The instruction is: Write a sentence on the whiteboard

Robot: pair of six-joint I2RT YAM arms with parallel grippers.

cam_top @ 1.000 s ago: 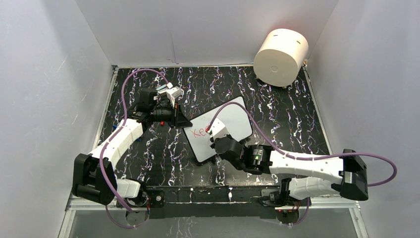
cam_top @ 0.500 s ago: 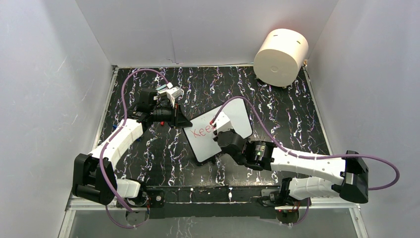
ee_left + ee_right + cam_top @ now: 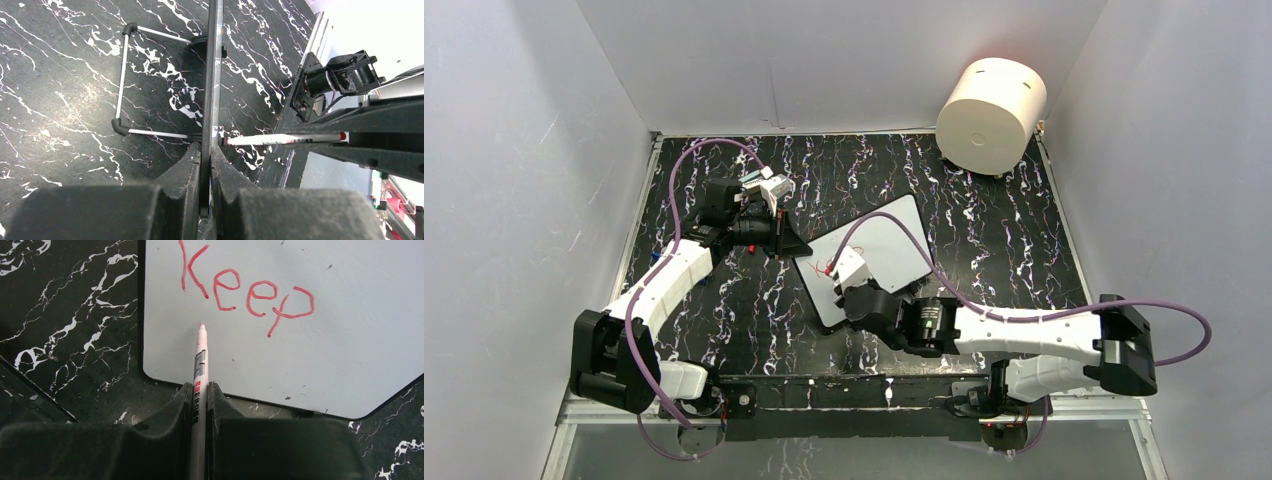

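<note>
The whiteboard (image 3: 894, 240) lies tilted mid-table and is seen edge-on in the left wrist view (image 3: 214, 75). My left gripper (image 3: 790, 244) (image 3: 206, 150) is shut on its left edge. The red word "Keep" (image 3: 247, 290) of the sentence runs along the board (image 3: 325, 355); from the top only a red trace (image 3: 826, 268) shows beside my right wrist. My right gripper (image 3: 848, 284) (image 3: 200, 387) is shut on a white marker (image 3: 201, 355) (image 3: 280, 139). The marker's red tip sits just below the "K" and first "e", at the board's face.
A cream cylinder (image 3: 991, 103) lies on its side at the back right corner. White walls close in the black marbled table (image 3: 724, 300) on three sides. The board's wire stand (image 3: 121, 80) sticks out behind it. Purple cables arc above both arms.
My right gripper with the marker has slid left and nearer, from the end of "Keep" to below its start, now covering the word from above. The left arm has not moved.
</note>
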